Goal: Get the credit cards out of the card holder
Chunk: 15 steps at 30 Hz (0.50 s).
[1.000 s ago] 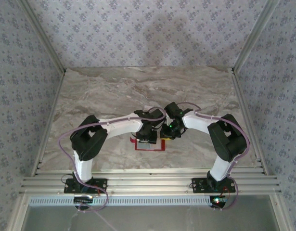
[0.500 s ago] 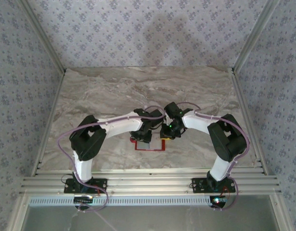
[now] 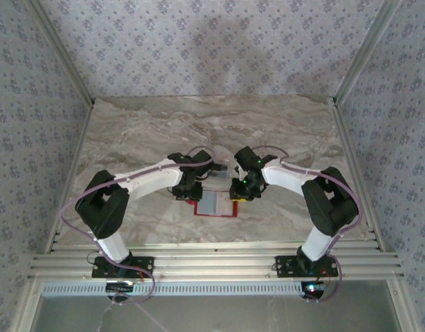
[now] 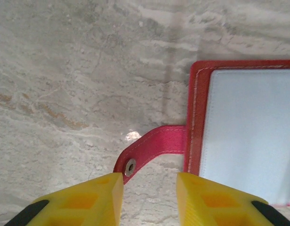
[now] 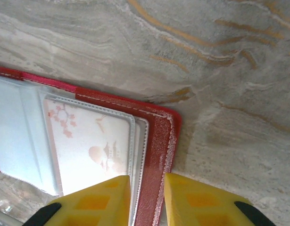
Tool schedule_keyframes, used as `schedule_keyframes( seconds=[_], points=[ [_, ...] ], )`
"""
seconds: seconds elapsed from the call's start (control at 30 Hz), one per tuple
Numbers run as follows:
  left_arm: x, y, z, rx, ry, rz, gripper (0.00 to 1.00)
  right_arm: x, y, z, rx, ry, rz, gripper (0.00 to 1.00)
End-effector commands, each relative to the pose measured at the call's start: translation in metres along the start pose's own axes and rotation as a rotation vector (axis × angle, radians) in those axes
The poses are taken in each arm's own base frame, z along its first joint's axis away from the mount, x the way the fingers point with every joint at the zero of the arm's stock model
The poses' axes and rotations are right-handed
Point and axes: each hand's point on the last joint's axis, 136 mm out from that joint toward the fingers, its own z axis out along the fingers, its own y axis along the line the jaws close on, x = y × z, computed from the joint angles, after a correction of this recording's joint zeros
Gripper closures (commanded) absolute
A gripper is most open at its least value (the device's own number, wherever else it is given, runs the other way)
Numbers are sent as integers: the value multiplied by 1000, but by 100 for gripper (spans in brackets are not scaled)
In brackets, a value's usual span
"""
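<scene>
The red card holder [image 3: 215, 205] lies open and flat on the marble table, its pale grey inner face up. In the left wrist view its red border [image 4: 195, 117] is at the right, and its red snap strap [image 4: 149, 148] reaches toward my left finger. My left gripper [image 4: 149, 197] is open over bare table just left of the holder [image 3: 188, 190]. A pale pinkish-white credit card [image 5: 88, 146] with a blossom print sits in the holder's clear pocket. My right gripper [image 5: 147, 200] is narrowly open, and its fingers straddle the holder's red right edge [image 5: 156, 141].
The marble table [image 3: 143, 138] stretches behind and to both sides of the holder. Patterned walls close in the back and sides. An aluminium rail [image 3: 212, 259] runs along the near edge by the arm bases. A small pale patch [image 3: 222, 169] behind the holder is too unclear to name.
My left arm has swung left off the holder, uncovering its grey inner face. The right arm has stayed at the holder's right edge.
</scene>
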Motion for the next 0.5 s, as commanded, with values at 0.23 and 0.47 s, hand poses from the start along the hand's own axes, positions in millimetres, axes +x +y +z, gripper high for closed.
schedule_keyframes(
  seconds=[0.23,0.47],
  points=[
    [-9,-85,-6,490,40,-31,67,5,12,0,-9,8,-2,72],
    [-4,-91,14,507,89,-54,71,6,13,11,-11,23,-1,73]
  ],
)
